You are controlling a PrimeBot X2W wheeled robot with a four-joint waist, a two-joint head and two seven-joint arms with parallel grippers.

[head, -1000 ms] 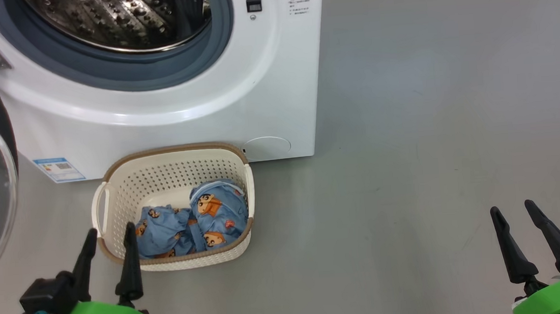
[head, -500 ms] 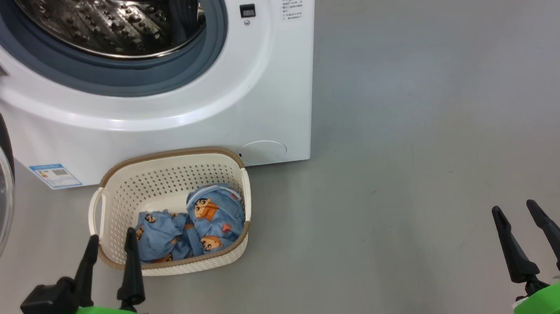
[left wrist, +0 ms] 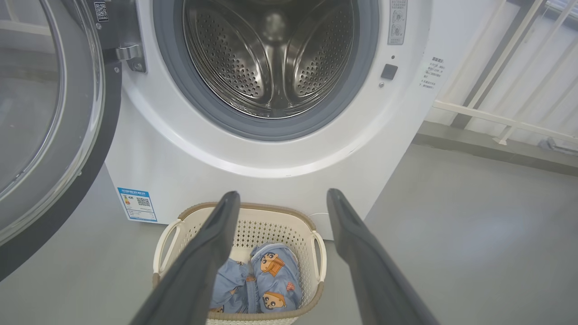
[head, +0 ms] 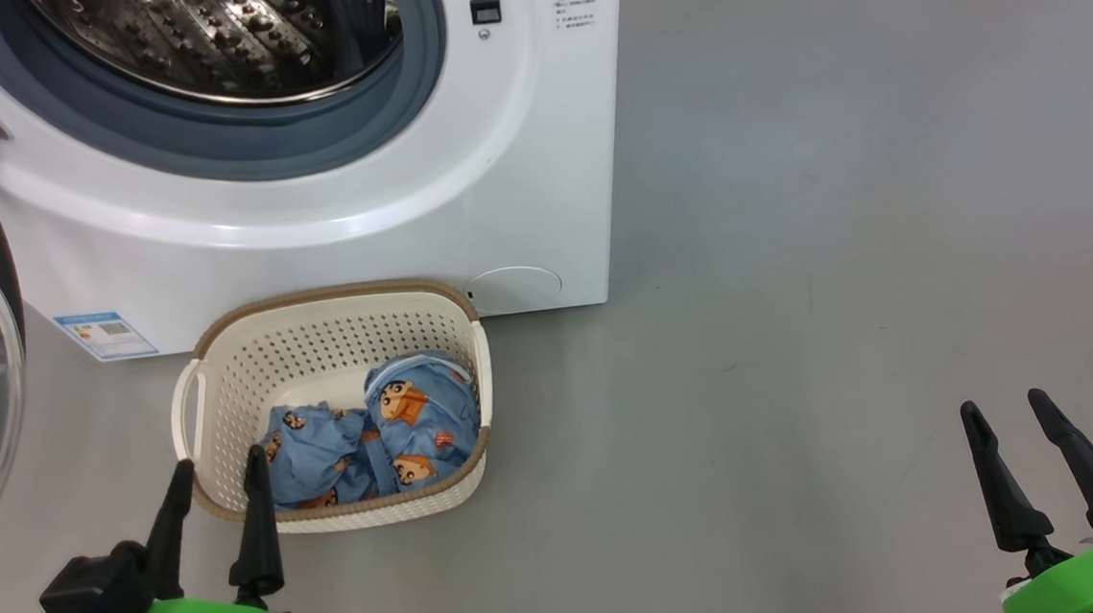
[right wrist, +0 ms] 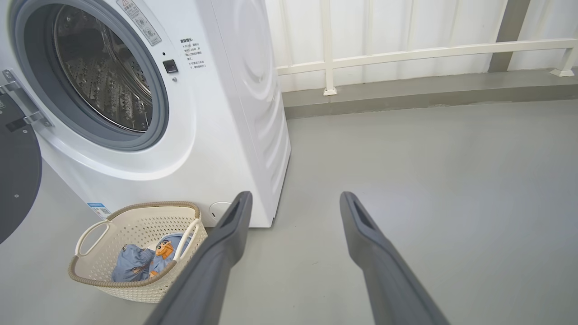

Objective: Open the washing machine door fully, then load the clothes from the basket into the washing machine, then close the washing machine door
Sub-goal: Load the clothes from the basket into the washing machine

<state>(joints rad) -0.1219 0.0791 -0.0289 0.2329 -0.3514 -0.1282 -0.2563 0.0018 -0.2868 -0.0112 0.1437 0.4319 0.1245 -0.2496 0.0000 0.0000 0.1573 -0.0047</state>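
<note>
You have a smooth grey floor (head: 843, 276) in front of you, and the washing machine (head: 311, 246) stands on it towards the far edge, where a low grey kerb (right wrist: 429, 90) runs along. The basket (head: 318, 346) sits on the floor just in front of the machine's base.

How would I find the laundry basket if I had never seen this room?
Look for the big white washing machine. Right in front of it, on the grey floor, sits the basket. It is cream with lots of little holes, a brown rim and white handles, and blue cartoon clothes lie inside it.
</note>
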